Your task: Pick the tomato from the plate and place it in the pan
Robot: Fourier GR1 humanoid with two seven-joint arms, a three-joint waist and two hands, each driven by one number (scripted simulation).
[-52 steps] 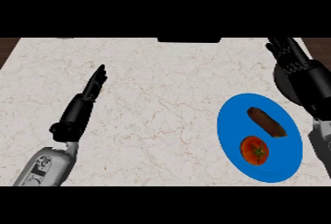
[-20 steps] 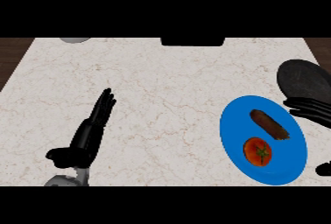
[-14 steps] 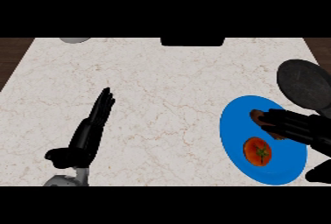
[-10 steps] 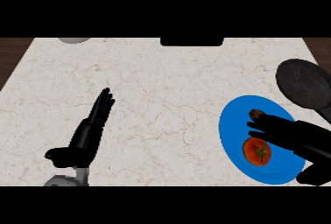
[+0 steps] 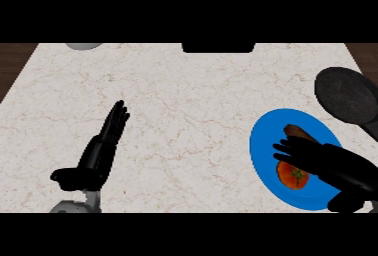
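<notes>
Now we reach for the tomato (image 5: pixel 293 176), not yet gripped.
Our right hand (image 5: pixel 328 162) hovers over the blue plate (image 5: pixel 263 150), fingers spread and uncurled; next we judge it must close round the red, green-stemmed tomato lying there, then carry it to the dark pan (image 5: pixel 347 95) just beyond. Our left hand (image 5: pixel 100 150) rests open, fingers straight.

You're looking at a pale marble surface (image 5: pixel 199 90), beige-white with thin brown veins, filling most of the view. Dark brown wood strips (image 5: pixel 15 65) flank it at the top corners. A black rectangular block (image 5: pixel 218 47) and a grey rounded object (image 5: pixel 85 45) sit at the far edge. Lighting's even.
</notes>
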